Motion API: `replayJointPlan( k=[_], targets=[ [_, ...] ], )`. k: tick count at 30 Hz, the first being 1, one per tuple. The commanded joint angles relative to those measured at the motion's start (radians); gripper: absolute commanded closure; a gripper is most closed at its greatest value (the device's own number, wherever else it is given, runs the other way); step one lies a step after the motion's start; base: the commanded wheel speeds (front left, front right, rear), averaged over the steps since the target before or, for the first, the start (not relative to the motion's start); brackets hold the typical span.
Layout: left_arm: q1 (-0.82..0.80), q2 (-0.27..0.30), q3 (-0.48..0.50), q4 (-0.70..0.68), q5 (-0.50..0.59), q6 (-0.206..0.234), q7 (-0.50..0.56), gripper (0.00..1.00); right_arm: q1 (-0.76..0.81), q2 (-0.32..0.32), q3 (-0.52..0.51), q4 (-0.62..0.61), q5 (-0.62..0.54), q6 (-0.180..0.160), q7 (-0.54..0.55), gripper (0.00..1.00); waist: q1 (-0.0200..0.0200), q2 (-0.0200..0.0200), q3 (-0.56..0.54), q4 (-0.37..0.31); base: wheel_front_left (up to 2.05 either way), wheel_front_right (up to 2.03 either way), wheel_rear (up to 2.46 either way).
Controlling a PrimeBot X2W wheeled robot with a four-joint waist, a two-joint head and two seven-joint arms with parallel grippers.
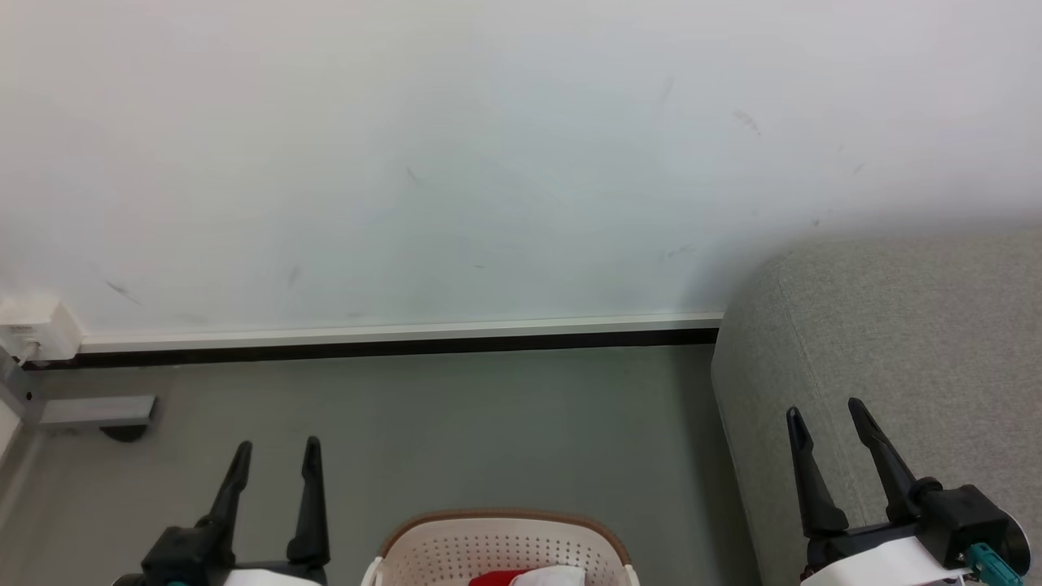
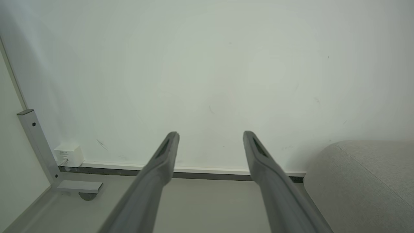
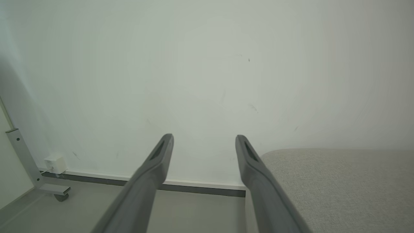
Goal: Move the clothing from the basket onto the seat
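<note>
Low centre of the head view, on the grey floor (image 1: 505, 423): the basket (image 1: 496, 518), just its far rim and wall visible, with the clothing (image 1: 498, 579) inside, red beside a white patch. To the right, against the white wall (image 1: 407, 163), the seat (image 1: 895, 325). Left gripper (image 1: 278, 444) just left of the basket, its 2 fingers spread wide, holding nothing. Right gripper (image 1: 824, 408) in front of the seat, likewise spread and empty, well apart from the clothing.
</note>
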Motion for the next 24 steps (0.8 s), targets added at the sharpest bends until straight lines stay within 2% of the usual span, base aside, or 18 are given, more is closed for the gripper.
replayJointPlan(
  k=[1, 12, 24],
  targets=[
    [0.013, 0.01, 0.002, -0.008, 0.032, 0.005, -0.009, 0.0, -0.011, -0.003, 0.002, -0.002, -0.02, 0.003, -0.01, 0.0, 0.0, -0.0001, -0.001, -0.001, 0.0, 0.0, 0.0],
    [0.017, 0.01, -0.001, -0.013, 0.105, 0.009, -0.027, 0.0, -0.016, -0.001, 0.01, 0.0, -0.077, 0.003, -0.027, 0.0, 0.0, -0.0001, -0.004, -0.002, 0.0, 0.0, 0.0],
    [0.017, 0.008, 0.003, -0.005, 0.094, 0.001, -0.025, 0.0, -0.017, -0.001, 0.014, 0.006, -0.069, 0.003, -0.027, 0.0, 0.0, -0.0001, -0.007, -0.003, 0.0, 0.0, 0.0]
  ],
)
